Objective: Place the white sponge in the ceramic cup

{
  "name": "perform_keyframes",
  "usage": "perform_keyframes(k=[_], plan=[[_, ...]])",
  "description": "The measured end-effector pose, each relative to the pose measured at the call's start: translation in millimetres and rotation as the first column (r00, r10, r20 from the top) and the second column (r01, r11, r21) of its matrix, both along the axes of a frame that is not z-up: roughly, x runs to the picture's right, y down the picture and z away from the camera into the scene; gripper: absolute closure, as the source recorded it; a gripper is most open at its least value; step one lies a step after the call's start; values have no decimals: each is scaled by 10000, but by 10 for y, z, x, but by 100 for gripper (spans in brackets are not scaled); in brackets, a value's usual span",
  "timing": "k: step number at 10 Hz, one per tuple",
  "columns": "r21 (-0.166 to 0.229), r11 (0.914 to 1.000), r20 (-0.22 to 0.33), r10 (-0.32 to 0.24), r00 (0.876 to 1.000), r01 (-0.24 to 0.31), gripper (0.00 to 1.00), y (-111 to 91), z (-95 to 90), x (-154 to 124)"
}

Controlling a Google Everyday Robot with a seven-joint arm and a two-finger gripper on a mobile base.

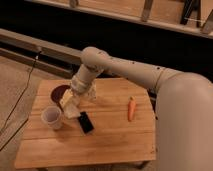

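**Inspector A:** Working left to right. The ceramic cup [52, 116] stands upright on the counter [100, 145], down and to the left of the fingers, mouth open and unobstructed. The gripper [71, 106] hangs between the cup and the maroon bowl [60, 92], which lies just behind it.

**Inspector B:** And the load?

**A:** The fingers are pinching the white sponge [69, 104], which is carried clear of the counter, just right of the cup's rim and not yet over the mouth. Its long axis looks tilted, upper end toward the bowl, lower end pointing down toward the cup's near side. I cannot read the tilt more finely.

**B:** Right of that?

**A:** A dark phone-like slab [85, 122] lies just below and right of the fingers; an orange carrot [131, 108] lies well apart to the right.

**B:** Risks?

**A:** In my judgement, three. Released here, the sponge would land beside the cup. Entering slantwise, it could bridge the rim and hang there, since it looks nearly as long as the mouth is wide. A low approach could let the fingers knock the light cup over.
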State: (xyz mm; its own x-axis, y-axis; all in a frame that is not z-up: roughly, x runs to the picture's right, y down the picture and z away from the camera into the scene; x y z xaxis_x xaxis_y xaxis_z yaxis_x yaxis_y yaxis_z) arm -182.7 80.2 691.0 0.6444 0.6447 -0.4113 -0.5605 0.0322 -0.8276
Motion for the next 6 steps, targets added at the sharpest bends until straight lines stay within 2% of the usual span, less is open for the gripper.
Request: perform_keyframes(k=[3,6], plan=[[138,9988,287,-473,9985,469,100,81,-19,-201],[447,9938,697,-1047,9921,1018,100,149,-70,-386]])
